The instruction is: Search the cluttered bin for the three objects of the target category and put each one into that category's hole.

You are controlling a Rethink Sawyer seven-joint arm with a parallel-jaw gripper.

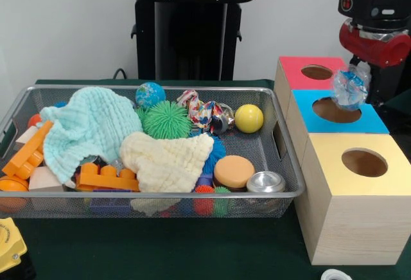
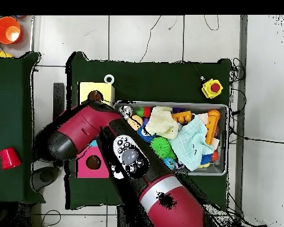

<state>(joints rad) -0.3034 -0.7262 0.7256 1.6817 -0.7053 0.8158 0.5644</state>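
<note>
A crushed clear plastic bottle with a blue label (image 1: 351,86) hangs in the air just above the round hole (image 1: 334,110) in the sky-blue panel (image 1: 369,123) of the wooden box. My gripper (image 1: 352,73) holds it from above at the end of the red and black arm (image 1: 376,33); the bottle mostly hides the gripper. The wire mesh bin (image 1: 160,196) stands to the left, full of toys and cloths. No other clear bottle shows in it. In the overhead view the arm (image 2: 129,155) covers the blue box, and the bin's rim (image 2: 228,139) lies to the right.
The bin holds a mint cloth (image 1: 87,129), a cream cloth (image 1: 166,158), a green spiky ball (image 1: 166,119), a yellow ball (image 1: 248,118), a metal can (image 1: 266,182) and orange blocks (image 1: 106,178). A pink-topped box (image 1: 311,71) and a yellow-topped box (image 1: 363,162) flank the blue one.
</note>
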